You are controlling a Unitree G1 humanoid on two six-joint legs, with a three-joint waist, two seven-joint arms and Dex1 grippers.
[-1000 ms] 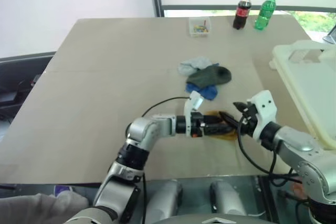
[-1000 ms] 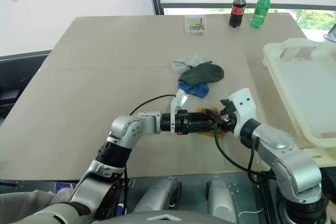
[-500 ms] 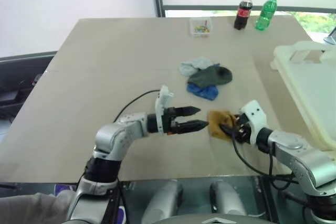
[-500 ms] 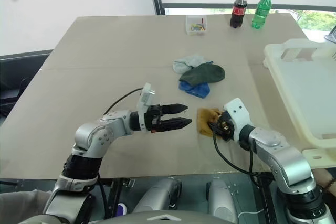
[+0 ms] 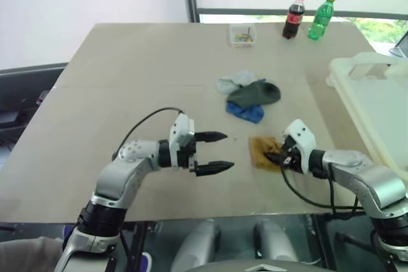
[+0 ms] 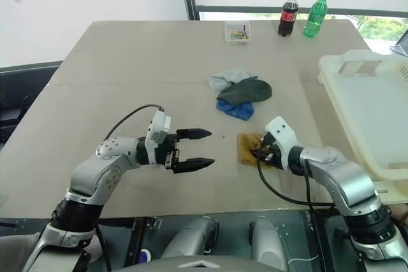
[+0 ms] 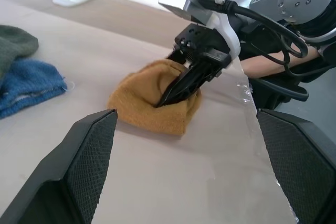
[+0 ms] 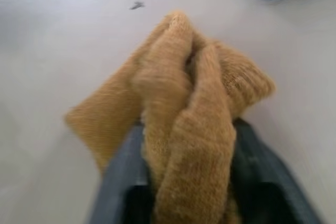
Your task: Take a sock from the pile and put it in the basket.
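The right gripper is clenched on the mustard sock, a fold of knit bunched between its fingers in the right wrist view; the sock lies on the table at lower centre-right of the left eye view, apart from the pile just above it; the basket stands at the right edge of the frame, to the right of and above the held sock, so the carry probably runs rightward and up over its rim; the right arm is plainly the nearer one; the left gripper hangs spread wide and empty at lower centre, pointing toward the sock, well short of it.
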